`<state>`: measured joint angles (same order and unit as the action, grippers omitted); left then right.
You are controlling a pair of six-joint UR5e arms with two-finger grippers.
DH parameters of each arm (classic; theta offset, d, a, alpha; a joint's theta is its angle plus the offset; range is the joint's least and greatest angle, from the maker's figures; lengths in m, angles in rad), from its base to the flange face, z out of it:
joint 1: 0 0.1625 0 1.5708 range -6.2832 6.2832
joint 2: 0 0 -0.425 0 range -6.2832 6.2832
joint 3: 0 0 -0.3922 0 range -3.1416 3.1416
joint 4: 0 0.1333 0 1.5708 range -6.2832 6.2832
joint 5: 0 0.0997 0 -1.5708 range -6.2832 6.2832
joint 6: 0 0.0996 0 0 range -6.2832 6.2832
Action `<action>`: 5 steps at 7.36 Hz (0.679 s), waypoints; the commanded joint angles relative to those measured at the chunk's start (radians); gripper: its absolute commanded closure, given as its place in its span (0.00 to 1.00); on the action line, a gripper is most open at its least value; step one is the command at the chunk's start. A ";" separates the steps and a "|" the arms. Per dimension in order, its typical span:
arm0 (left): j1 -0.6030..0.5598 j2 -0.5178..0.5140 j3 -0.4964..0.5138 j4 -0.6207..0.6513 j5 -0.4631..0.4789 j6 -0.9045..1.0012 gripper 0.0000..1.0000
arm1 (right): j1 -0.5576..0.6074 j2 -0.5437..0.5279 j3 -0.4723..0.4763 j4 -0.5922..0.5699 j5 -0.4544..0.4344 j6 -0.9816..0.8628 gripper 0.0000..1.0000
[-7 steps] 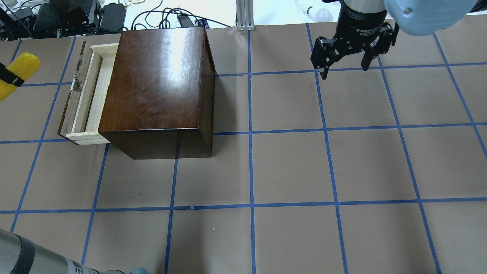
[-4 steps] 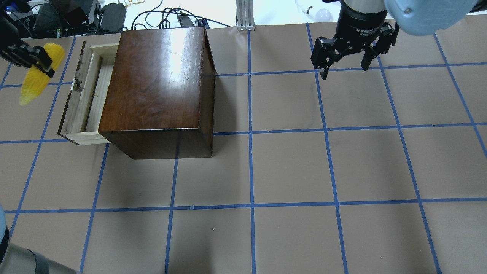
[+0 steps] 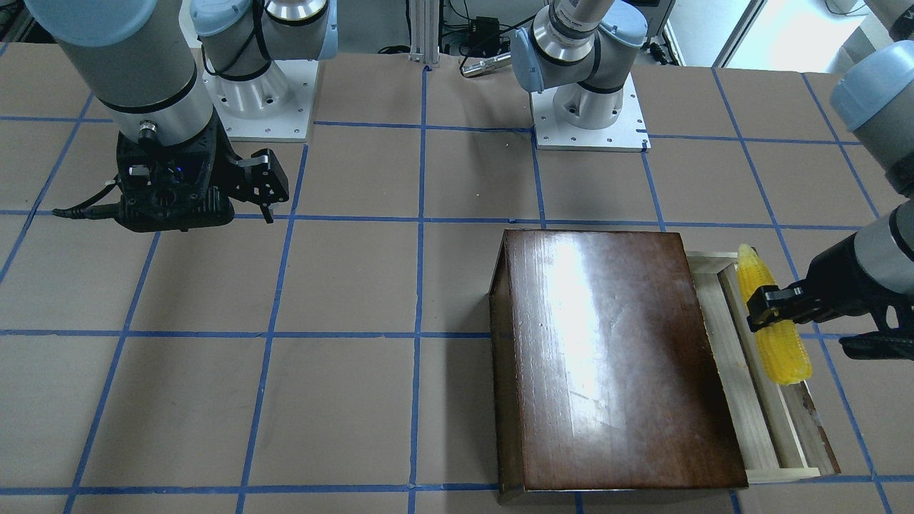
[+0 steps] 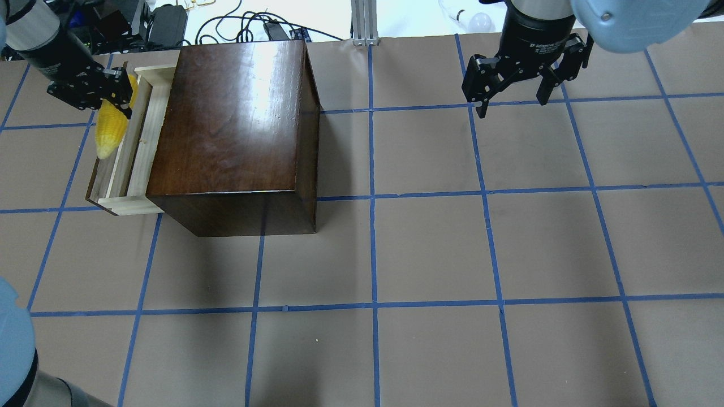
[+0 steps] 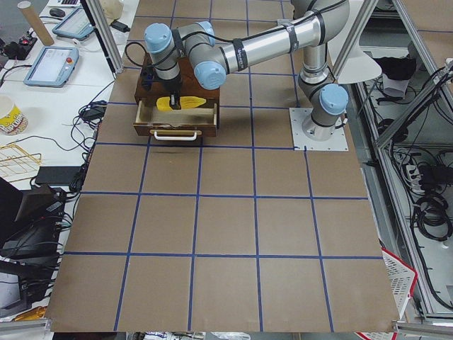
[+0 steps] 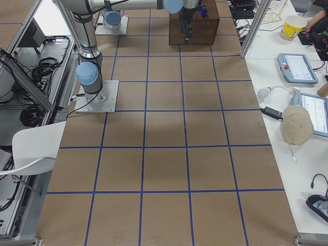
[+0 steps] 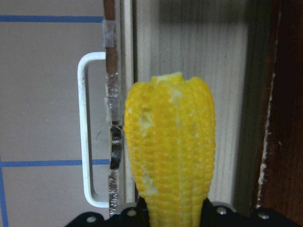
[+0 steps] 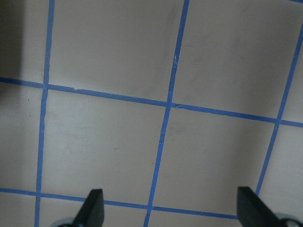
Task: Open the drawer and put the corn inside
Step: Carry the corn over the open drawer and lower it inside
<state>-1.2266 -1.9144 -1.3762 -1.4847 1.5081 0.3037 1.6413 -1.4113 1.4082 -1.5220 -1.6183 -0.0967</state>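
Note:
The drawer (image 4: pixel 144 141) of pale wood stands pulled out from the left side of the dark-brown box (image 4: pixel 232 124). My left gripper (image 4: pixel 117 93) is shut on the yellow corn (image 4: pixel 109 129) and holds it lengthwise over the drawer, near its dark front panel. The front-facing view shows the corn (image 3: pixel 778 343) in the left gripper (image 3: pixel 765 307) above the drawer (image 3: pixel 742 385). In the left wrist view the corn (image 7: pixel 173 151) hangs over the drawer floor (image 7: pixel 227 94). My right gripper (image 4: pixel 513 107) is open and empty, far to the right.
A white handle (image 7: pixel 85 132) sits on the drawer's front panel. Cables and gear (image 4: pixel 113 22) lie beyond the table's far edge behind the box. The right gripper (image 8: pixel 171 208) hovers over the brown, blue-taped table (image 8: pixel 109 142).
My left gripper has carried the corn from the table's far left edge rightward to above the open drawer. The right arm has not moved.

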 commanded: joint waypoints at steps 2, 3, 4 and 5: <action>-0.005 -0.012 -0.017 0.018 0.003 0.055 1.00 | 0.000 0.000 0.000 0.000 0.000 0.000 0.00; -0.005 -0.014 -0.029 0.047 0.055 0.093 1.00 | 0.000 0.000 0.000 0.000 0.000 0.000 0.00; -0.005 -0.015 -0.046 0.081 0.066 0.091 1.00 | 0.000 0.000 0.000 0.000 0.000 0.000 0.00; -0.005 -0.014 -0.056 0.089 0.067 0.089 1.00 | 0.000 0.000 0.000 -0.001 0.000 0.000 0.00</action>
<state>-1.2319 -1.9282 -1.4172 -1.4166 1.5642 0.3878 1.6414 -1.4113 1.4082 -1.5221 -1.6184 -0.0966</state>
